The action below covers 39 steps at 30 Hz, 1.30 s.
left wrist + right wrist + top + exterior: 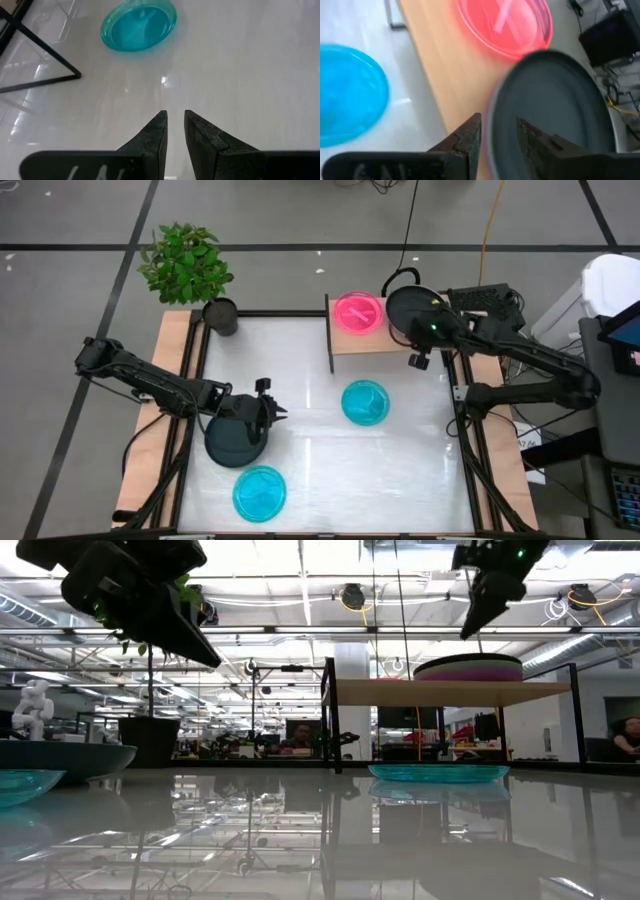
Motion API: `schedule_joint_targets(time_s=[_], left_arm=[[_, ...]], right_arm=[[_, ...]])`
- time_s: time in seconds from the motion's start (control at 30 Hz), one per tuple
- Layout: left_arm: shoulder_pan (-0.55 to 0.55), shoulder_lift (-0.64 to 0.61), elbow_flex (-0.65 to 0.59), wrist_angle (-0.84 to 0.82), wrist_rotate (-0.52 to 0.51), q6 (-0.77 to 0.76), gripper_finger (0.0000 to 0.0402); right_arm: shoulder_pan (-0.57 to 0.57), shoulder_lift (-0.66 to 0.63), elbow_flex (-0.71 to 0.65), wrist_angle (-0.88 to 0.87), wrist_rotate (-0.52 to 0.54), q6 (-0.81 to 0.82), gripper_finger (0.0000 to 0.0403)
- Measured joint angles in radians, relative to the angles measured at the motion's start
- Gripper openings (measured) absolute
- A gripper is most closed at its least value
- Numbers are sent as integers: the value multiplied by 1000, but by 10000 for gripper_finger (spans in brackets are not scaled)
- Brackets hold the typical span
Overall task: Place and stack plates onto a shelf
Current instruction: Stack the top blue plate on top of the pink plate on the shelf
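Note:
The light-wood shelf (pixel 372 346) stands at the table's far right. On it lie a pink plate (pixel 358 312) and, beside it, a black plate (pixel 555 105) on top of a purple one (pixel 470 670). My right gripper (pixel 498 122) hangs open just above the black plate's rim, clear of it in the low view (pixel 470 630). One cyan plate (pixel 366 402) rests on the table before the shelf, another (pixel 259 492) near the front edge. A second black plate (pixel 232 446) lies at the left. Above its edge my left gripper (pixel 176 116) stands open by a narrow gap, with nothing in it.
A plant (pixel 186 262) in a small dark pot (pixel 220 315) stands at the far left corner. Wooden rails (pixel 180 410) line both table sides. The shelf's thin side panel (pixel 330 332) stands upright at its left end. Bare tabletop (pixel 320 470) lies between the plates.

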<state>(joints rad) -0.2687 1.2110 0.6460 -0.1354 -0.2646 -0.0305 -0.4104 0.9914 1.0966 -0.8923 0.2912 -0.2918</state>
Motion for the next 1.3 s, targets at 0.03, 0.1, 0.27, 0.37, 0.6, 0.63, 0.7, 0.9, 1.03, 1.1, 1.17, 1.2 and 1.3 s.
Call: schedule_joint_targets(time_s=[0.03, 0.1, 0.27, 0.37, 0.6, 0.63, 0.7, 0.9, 1.03, 1.1, 1.17, 1.2, 1.3], left_arm=[[0, 0, 0, 9, 0, 0, 72], [0, 0, 0, 29, 1, 9, 72], [0, 0, 0, 42, 30, 50, 72], [0, 0, 0, 47, 53, 52, 72], [0, 0, 0, 43, 55, 48, 72], [0, 0, 0, 43, 55, 48, 72], [0, 0, 0, 40, 56, 42, 72], [0, 0, 0, 24, 57, 30, 72], [0, 0, 0, 24, 57, 27, 72], [0, 0, 0, 23, 58, 25, 72], [0, 0, 0, 18, 58, 21, 72], [0, 0, 0, 14, 58, 21, 72], [0, 0, 0, -14, 58, 13, 72]], right_arm=[[22, -9, 0, 1, -2, 21, 110], [67, -24, 0, 1, -4, 64, 111], [211, -28, 0, 2, -8, 192, 111], [310, -10, 0, 7, -9, 267, 112], [527, 46, -76, 158, -9, 378, 112], [554, 53, -97, 185, -9, 389, 112], [604, 67, -139, 231, -8, 416, 112], [705, 107, -262, 338, -7, 508, 112], [749, 131, -324, 386, -6, 570, 112], [767, 145, -344, 405, -2, 596, 112], [784, 162, -359, 417, 2, 621, 112], [791, 171, -364, 419, 11, 631, 112], [810, 198, -373, 440, 27, 643, 112]])
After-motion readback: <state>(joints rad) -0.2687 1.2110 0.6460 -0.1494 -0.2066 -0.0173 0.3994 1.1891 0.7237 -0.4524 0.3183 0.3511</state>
